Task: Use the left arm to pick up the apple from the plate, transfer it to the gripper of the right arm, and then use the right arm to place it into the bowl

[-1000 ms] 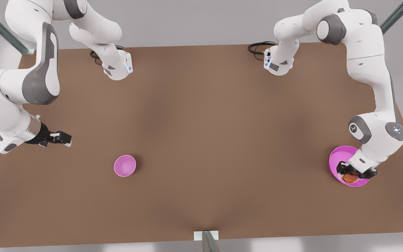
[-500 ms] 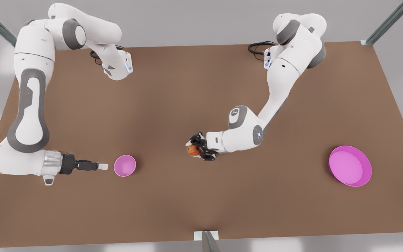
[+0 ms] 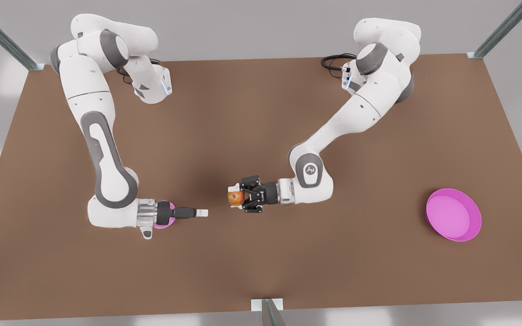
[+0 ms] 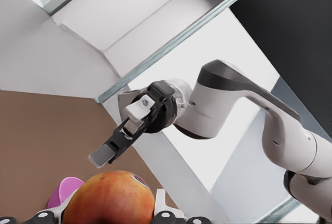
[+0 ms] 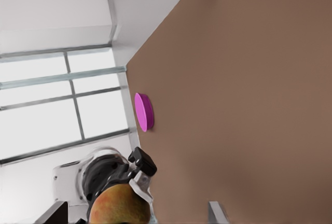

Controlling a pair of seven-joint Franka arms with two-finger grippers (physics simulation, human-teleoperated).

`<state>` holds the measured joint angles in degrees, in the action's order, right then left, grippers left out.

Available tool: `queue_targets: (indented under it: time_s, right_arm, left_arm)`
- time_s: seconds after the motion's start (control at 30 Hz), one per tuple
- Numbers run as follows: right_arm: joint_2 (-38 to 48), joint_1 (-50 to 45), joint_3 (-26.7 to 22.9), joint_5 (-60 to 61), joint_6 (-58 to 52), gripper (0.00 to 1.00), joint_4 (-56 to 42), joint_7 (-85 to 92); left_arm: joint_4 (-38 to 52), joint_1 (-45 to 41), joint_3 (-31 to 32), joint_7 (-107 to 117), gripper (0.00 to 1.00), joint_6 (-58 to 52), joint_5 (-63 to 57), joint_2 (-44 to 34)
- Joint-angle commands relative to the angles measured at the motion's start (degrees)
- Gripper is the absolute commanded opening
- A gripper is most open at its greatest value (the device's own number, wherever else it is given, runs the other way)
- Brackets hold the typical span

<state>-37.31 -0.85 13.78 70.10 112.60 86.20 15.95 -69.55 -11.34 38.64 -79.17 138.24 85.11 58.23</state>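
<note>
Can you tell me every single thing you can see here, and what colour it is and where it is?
apple: one, red-orange, held in the air over the middle of the table
plate: one, magenta-pink, on the table at the front view's right, with nothing on it
bowl: one, pink-purple, on the table, partly hidden under the right arm's wrist
table: one, brown, under everything
cables: two, black, one coiled by each arm's base
left claw: one, black, shut on the apple, pointing at the other claw
right claw: one, black with pale tips, open, reaching towards the apple but apart from it
</note>
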Motion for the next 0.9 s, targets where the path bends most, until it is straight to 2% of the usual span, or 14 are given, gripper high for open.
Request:
queue_targets:
  time_s: [0.0, 0.1, 0.3, 0.4, 0.87]
  right_arm:
    - [2.15, 0.24, 2.21, 1.61, 8.34, 1.0, 3.97, 15.61]
    - [6.46, 1.99, 3.18, 3.54, 8.86, 1.0, 11.71, 17.71]
    - [4.27, -0.2, 3.27, 7.77, 13.52, 1.0, 10.57, 22.46]
    - [5.41, -0.38, 4.94, 14.53, 14.93, 1.0, 10.39, 23.52]
    - [4.88, -3.63, 7.84, 15.76, 20.73, 1.0, 10.57, 25.54]
  left_arm:
    - [0.02, 0.0, 0.03, -54.33, 0.65, -2.09, 2.08, 0.48]
    - [0.02, 0.0, 0.03, -54.33, 0.65, -2.09, 2.08, 0.48]
    - [0.02, 0.0, -0.06, -54.33, 0.65, -2.1, 1.99, 0.39]
    - [-0.06, 0.0, -0.06, -54.33, 0.65, -2.1, 1.99, 0.39]
    - [-0.33, 0.09, -0.15, -54.33, 0.66, -2.45, 1.9, 0.48]
